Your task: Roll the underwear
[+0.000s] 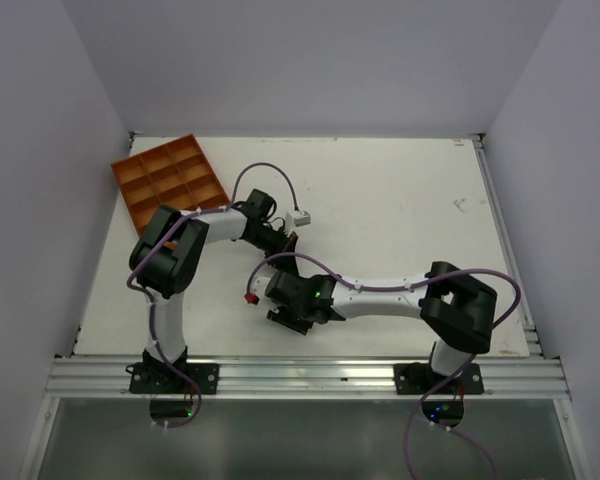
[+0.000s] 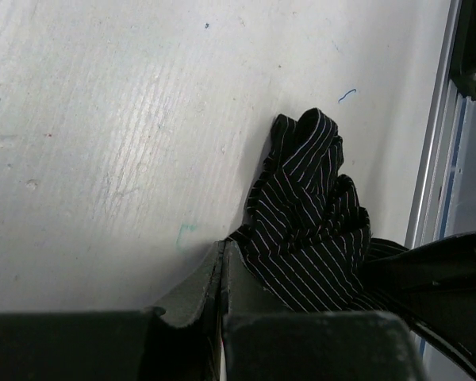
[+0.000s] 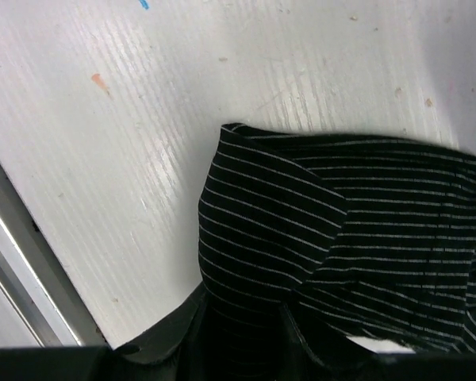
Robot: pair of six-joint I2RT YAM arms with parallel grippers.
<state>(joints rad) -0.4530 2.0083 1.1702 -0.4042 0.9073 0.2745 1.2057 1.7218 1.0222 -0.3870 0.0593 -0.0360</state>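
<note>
The underwear (image 2: 309,230) is black fabric with thin pale stripes, bunched into a crumpled heap on the white table. My left gripper (image 2: 224,242) has its jaws pressed together at the heap's near left edge, and the fabric runs into its tips. The same fabric (image 3: 341,214) lies folded in the right wrist view. My right gripper (image 3: 244,305) is shut on a thick fold of it that fills the gap between the fingers. In the top view the left gripper (image 1: 285,240) and right gripper (image 1: 285,305) meet mid-table and hide most of the garment.
An orange compartment tray (image 1: 170,180) sits at the back left of the table. The aluminium rail (image 1: 300,375) along the near edge lies close to the garment (image 2: 436,159). White walls enclose the table on three sides.
</note>
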